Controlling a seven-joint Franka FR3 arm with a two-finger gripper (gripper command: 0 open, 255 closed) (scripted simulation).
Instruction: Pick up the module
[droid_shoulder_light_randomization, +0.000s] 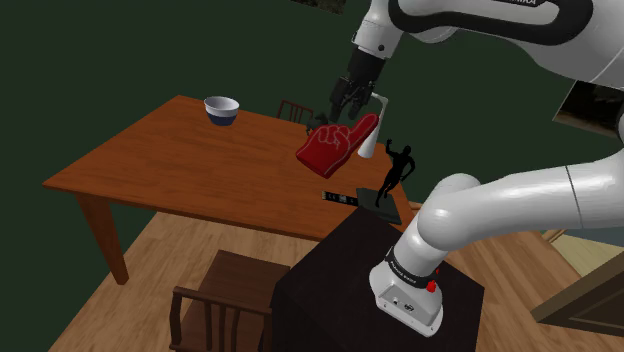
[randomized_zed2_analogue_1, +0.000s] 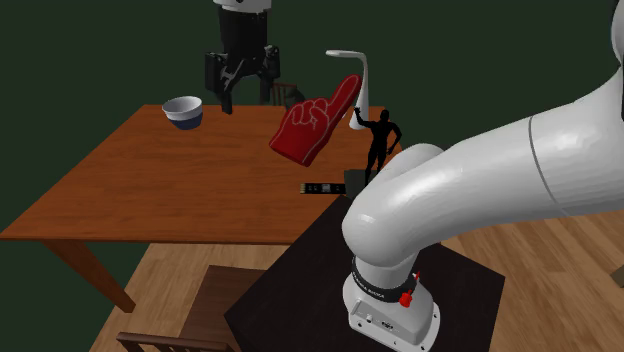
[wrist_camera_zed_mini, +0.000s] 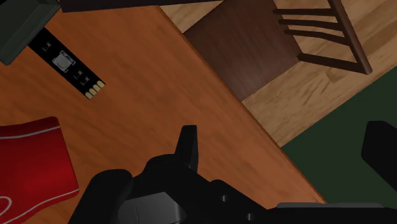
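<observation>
The gripper (droid_shoulder_light_randomization: 345, 106) hangs in the air above the table (droid_shoulder_light_randomization: 180, 160), over the far edge from the stand (droid_shoulder_light_randomization: 330, 270). Its fingers (wrist_camera_zed_mini: 188, 145) are spread wide with nothing between them; the second exterior view shows the same gap at the gripper (randomized_zed2_analogue_1: 248, 92).

The module (droid_shoulder_light_randomization: 338, 197), a thin black strip with a small grey chip and gold contacts at one end, lies flat on the table close to the edge nearest the stand. Seen from the gripper (wrist_camera_zed_mini: 284, 135), the module (wrist_camera_zed_mini: 67, 63) lies well off from the fingers, its far end against a dark base; whether they touch cannot be told. That base carries a black figurine (droid_shoulder_light_randomization: 395, 170) standing at the same table edge.

A red foam hand (droid_shoulder_light_randomization: 335, 148) with a raised finger sits near the table's middle, between gripper and module. A white lamp (randomized_zed2_analogue_1: 360, 75) stands on the table behind the figurine. A bowl (droid_shoulder_light_randomization: 222, 108) sits near the table's far edge. One chair (droid_shoulder_light_randomization: 225, 300) stands at the table's near side, another chair (wrist_camera_zed_mini: 254, 38) at its far side, below the gripper.
</observation>
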